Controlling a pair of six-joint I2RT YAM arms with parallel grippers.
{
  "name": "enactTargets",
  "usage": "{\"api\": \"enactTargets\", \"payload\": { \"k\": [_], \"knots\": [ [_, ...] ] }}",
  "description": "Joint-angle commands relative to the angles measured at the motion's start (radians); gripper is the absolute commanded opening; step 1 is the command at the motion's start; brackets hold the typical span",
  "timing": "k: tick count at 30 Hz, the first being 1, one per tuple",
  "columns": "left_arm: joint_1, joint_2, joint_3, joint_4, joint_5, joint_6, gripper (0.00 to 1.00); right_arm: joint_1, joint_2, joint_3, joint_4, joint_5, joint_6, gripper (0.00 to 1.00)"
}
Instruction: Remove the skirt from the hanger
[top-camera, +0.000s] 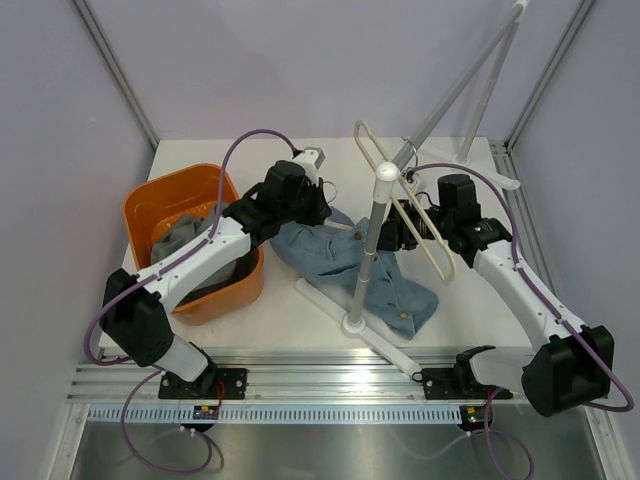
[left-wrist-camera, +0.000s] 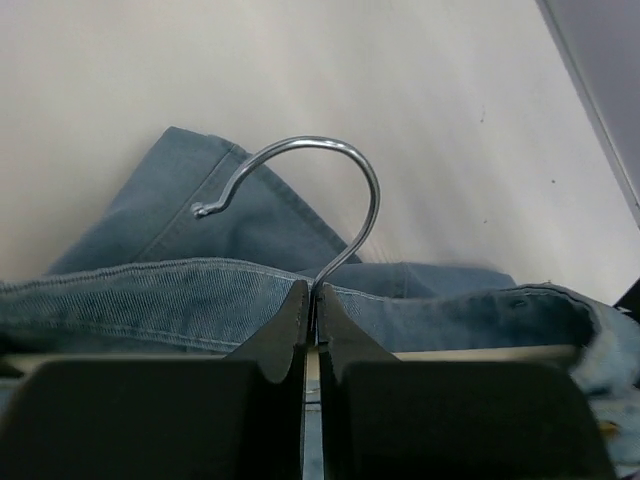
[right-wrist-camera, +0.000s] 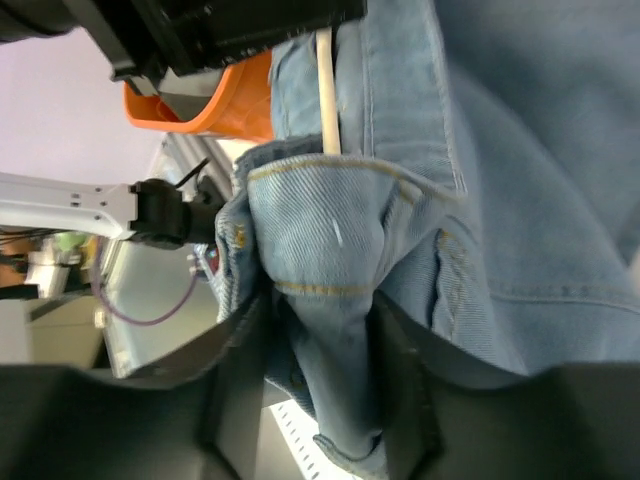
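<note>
Nearest me on the desk (top-camera: 250, 155) stands the round foot of the white rack (top-camera: 368, 250), and the denim skirt (top-camera: 330, 255) hangs from its hanger above the desk, its near end spilling past the foot towards my right side. The skirt is not free yet: through my wrist cameras I see the waistband bunched along the pale bar of the hanger (left-wrist-camera: 480, 353). My right tool (right-wrist-camera: 325, 350) is partly open around a fold of the denim near the waistband, the cloth loose between its two fingers. I judge it is there to drag the fabric along and off the bar. A little farther out, my left tool (left-wrist-camera: 312, 295) is pinched tight on the wire stem just below the hook (left-wrist-camera: 365, 190), fingers nearly touching. That grip makes sense as an anchor: with the hanger pinned at its one stiff point, a pull from the other side should slide the cloth and not haul the whole thing across the desk. The two tools sit on either side of the rack's upright, so the pull has to clear that pole, and the bunched waistband could snag on the end of the bar. To the left is the orange basket (top-camera: 150, 205) holding grey clothes, and at the far edge the rack's slanted bars (top-camera: 470, 75) rise out of view.
</note>
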Motion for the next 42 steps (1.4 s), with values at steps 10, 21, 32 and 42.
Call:
{"api": "enactTargets", "payload": {
  "k": [10,21,32,42],
  "knots": [
    [-0.001,0.06,0.351,-0.179,-0.11,-0.025,0.0,0.007,-0.104,-0.013,-0.1,0.164,-0.091,0.65],
    [0.001,0.06,0.451,-0.253,-0.153,0.026,0.0,0.007,-0.229,-0.091,-0.153,0.212,-0.088,0.53],
    [0.073,0.042,0.477,-0.259,-0.057,0.084,0.0,0.007,-0.339,-0.05,-0.32,0.562,0.035,0.0],
    [0.14,-0.066,0.271,-0.179,0.025,0.077,0.0,0.0,-0.33,-0.03,-0.292,0.489,0.04,0.2]
  ]
}}
